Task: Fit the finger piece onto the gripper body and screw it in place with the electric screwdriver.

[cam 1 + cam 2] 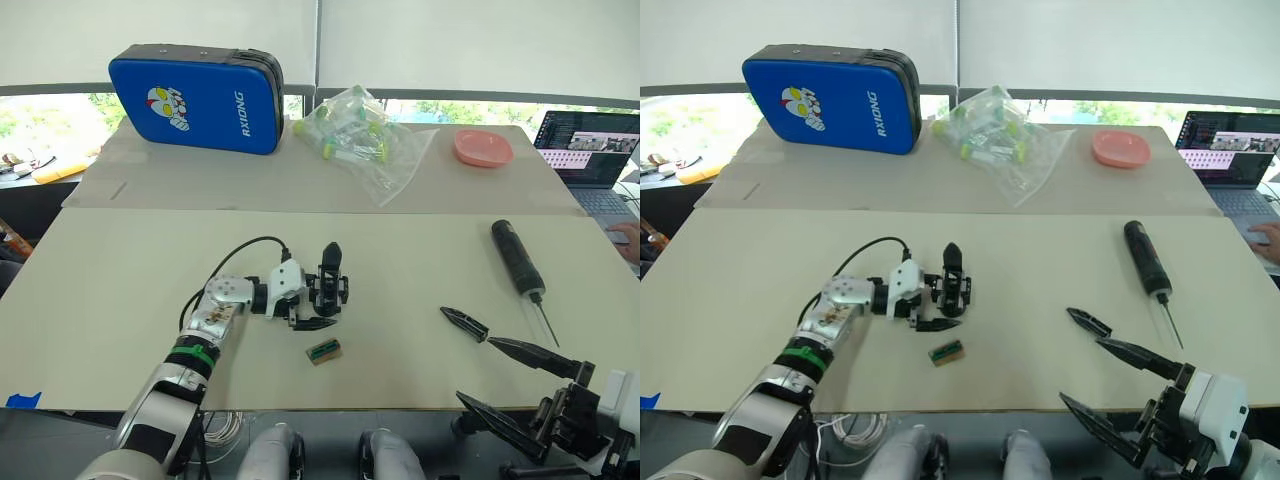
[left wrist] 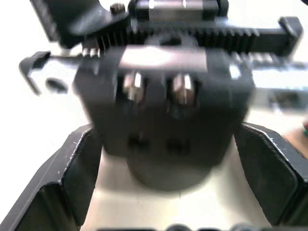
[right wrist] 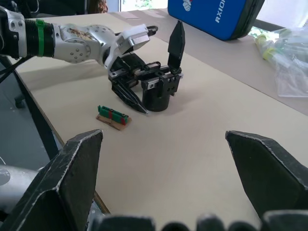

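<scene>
Body [image 1: 328, 285] at frame centre sits between the left gripper's [image 1: 312, 302] spread fingers; right gripper [image 1: 520, 385], lower right, gapes empty.

Electric screwdriver [image 1: 516, 258]: matt black barrel, thin metal bit. Gripper body [image 3: 156, 86]: black plastic, bright metal screws. Table [image 1: 400, 340]: smooth matt beige. Bag [image 1: 365, 140]: clear glossy plastic.

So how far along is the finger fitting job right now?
Early. The left gripper is at the gripper body, fingers either side of its base. The finger piece lies loose on the table, and the electric screwdriver lies untouched. The right gripper is open. Fitting and screwing remain.
</scene>
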